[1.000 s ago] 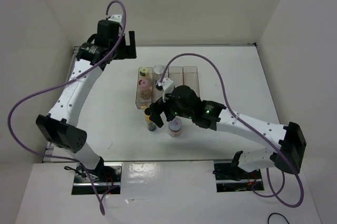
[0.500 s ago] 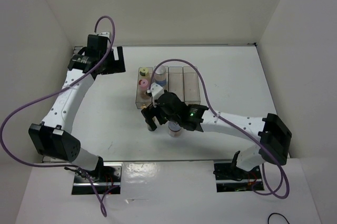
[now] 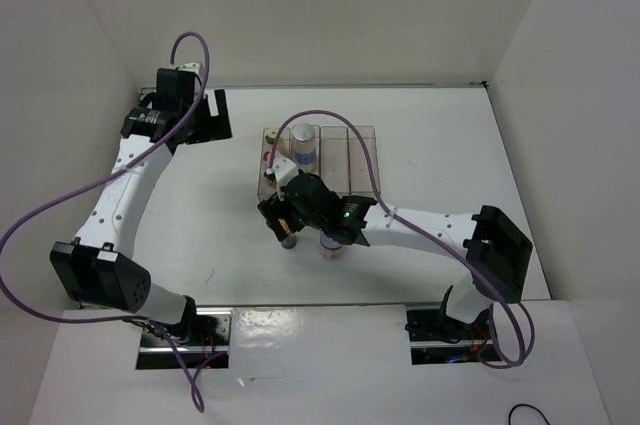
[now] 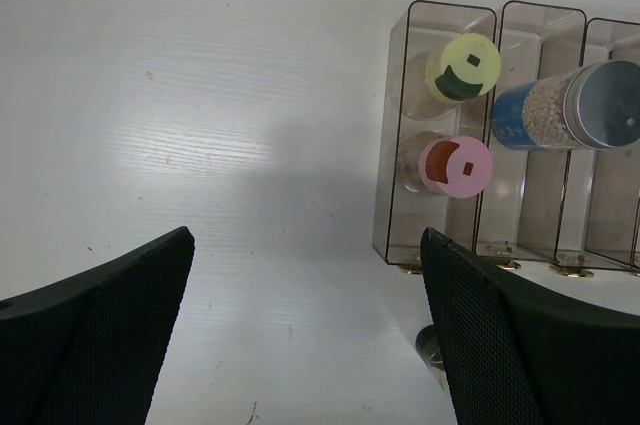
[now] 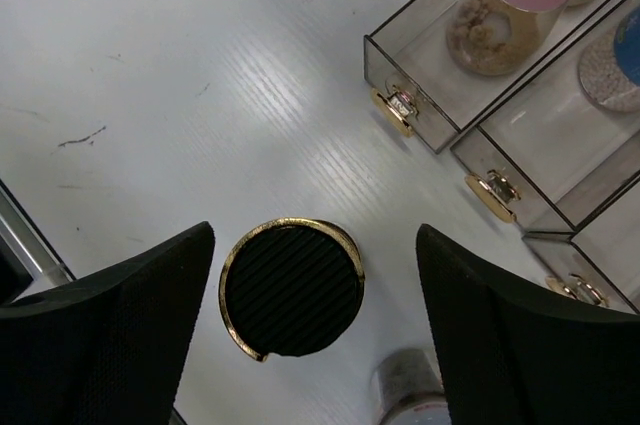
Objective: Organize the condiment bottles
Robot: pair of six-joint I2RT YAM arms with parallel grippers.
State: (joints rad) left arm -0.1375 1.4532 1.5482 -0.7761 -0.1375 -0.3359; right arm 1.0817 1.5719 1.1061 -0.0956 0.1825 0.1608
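The dark bottle with the gold band [image 5: 292,288] stands on the table, seen from above between my right gripper's [image 5: 315,320] open fingers, with a gap on each side. In the top view that gripper [image 3: 281,222] hovers over the bottle [image 3: 288,241]. The silver-grey-lidded jar [image 5: 410,387] stands just beside it [image 3: 332,246]. The yellow-green-lidded jar [image 4: 463,67] and the pink-lidded jar [image 4: 455,165] sit in the leftmost clear bin [image 4: 392,145]. The blue-labelled jar [image 4: 560,110] stands in the second bin. My left gripper [image 4: 305,335] [image 3: 205,117] is open and empty, high over bare table left of the bins.
Four clear bins [image 3: 345,160] stand side by side at mid-table with gold handles [image 5: 388,111] facing the arms; the two right ones hold nothing. White walls enclose the table. The right arm's purple cable [image 3: 340,130] arcs over the bins.
My right gripper has moved left and now sits over the dark bottle, hiding most of it from above. My left arm has swung further left, away from the bins.
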